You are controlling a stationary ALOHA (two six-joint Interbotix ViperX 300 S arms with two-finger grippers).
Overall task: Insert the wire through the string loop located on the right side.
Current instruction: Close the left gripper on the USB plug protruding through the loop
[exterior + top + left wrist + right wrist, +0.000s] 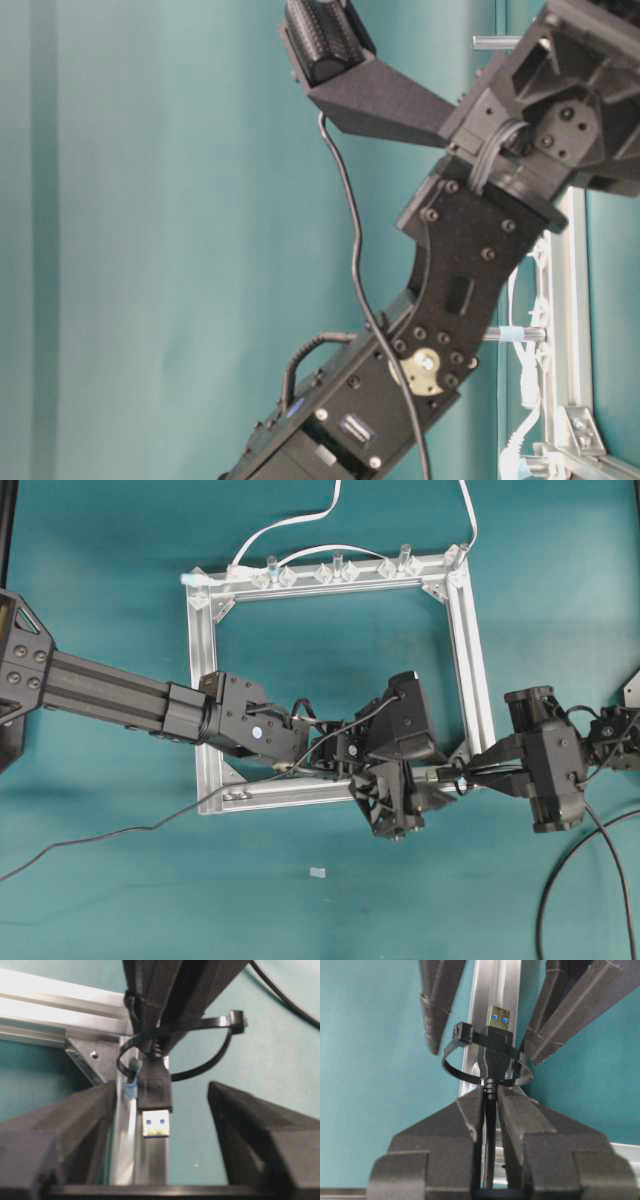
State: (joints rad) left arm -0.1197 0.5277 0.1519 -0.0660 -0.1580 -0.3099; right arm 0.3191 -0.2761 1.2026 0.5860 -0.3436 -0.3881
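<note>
The wire's black plug (492, 1052), with its silver and blue tip, pokes through the string loop (454, 1067), a thin black band tied to the silver frame bar (492, 982). My right gripper (490, 1092) is shut on the wire (490, 1125) just behind the plug. In the left wrist view the plug (155, 1092) hangs between the fingers of my left gripper (161, 1092). That gripper is open, with a gap on each side of the plug. The loop (212, 1057) circles the plug's rear end. Both grippers meet at the frame's lower right corner (455, 770).
The square aluminium frame (470, 650) lies on the teal table. White flat cables (300, 520) and clear clips (335, 572) sit along its far bar. A scrap of blue tape (131, 1091) clings beside the loop. A thick black cable (560, 880) curls at the lower right.
</note>
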